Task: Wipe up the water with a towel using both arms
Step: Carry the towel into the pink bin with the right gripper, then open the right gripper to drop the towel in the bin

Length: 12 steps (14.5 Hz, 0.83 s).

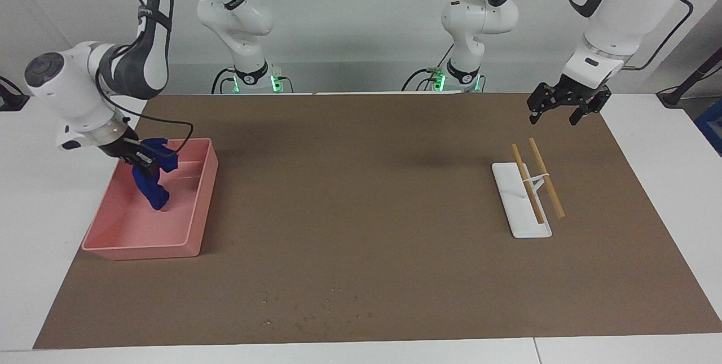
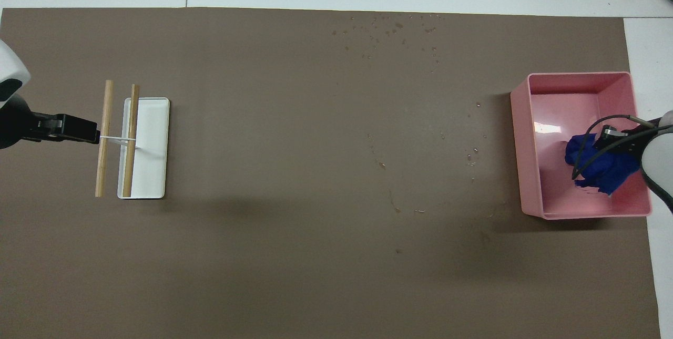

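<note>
A brown mat covers most of the white table, with a pale wall at the robots' end.

At the right arm's end sits a pink tray. The right gripper reaches down into it, fingers clamped on the royal-blue towel. The cloth hangs bunched and wrinkled from the fingers, its lower end down near the tray floor; whether it touches the floor I cannot tell. A black cable loops from the wrist over the tray's rim.

Toward the middle of the mat, along the edge farthest from the robots, the water shows as tiny scattered droplets, with a few more specks trailing toward the tray in the overhead view.

At the left arm's end lies a white rack with two wooden rods held across a thin white upright, one rod over the base and the other just beside it over the mat. The left gripper hangs in the air over the mat to the left of the rack in the overhead view, fingers spread apart and holding nothing, well clear of the rods.
</note>
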Tool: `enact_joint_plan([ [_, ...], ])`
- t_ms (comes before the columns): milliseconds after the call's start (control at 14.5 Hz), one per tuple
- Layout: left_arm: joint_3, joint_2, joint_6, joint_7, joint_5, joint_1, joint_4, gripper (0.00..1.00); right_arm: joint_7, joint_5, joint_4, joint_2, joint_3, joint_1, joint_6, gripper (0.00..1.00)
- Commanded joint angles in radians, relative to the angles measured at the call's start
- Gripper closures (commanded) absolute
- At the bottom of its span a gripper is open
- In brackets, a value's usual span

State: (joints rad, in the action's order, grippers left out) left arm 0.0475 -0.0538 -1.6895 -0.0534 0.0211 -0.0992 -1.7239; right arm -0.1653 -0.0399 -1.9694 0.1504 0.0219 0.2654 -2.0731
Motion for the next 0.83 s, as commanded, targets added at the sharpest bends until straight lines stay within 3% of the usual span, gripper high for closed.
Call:
enact_joint_plan([
  [0,-0.001,-0.026,-0.009,0.006,0.011,0.004,-0.029,0.00,0.015,-0.026,-0.046,0.009,-0.014,0.009,-0.073,1.00],
  [69,-0.001,-0.026,-0.009,0.006,0.011,0.004,-0.029,0.00,0.007,-0.026,-0.060,0.008,-0.014,0.008,-0.081,1.00],
  [138,-0.001,-0.026,-0.009,0.006,0.011,0.004,-0.029,0.00,0.007,-0.026,-0.069,0.003,-0.014,0.006,-0.078,0.73],
  [276,0.000,-0.024,-0.009,0.006,0.011,0.004,-0.029,0.00,0.051,-0.024,-0.078,0.000,-0.013,0.014,-0.081,0.05],
  [484,-0.001,-0.024,-0.009,0.006,0.011,0.004,-0.029,0.00,0.122,-0.015,-0.063,-0.005,-0.013,0.009,-0.084,0.02],
  [760,-0.001,-0.026,-0.009,0.006,0.011,0.003,-0.029,0.00,0.127,0.008,-0.032,-0.119,-0.023,-0.027,-0.029,0.00],
])
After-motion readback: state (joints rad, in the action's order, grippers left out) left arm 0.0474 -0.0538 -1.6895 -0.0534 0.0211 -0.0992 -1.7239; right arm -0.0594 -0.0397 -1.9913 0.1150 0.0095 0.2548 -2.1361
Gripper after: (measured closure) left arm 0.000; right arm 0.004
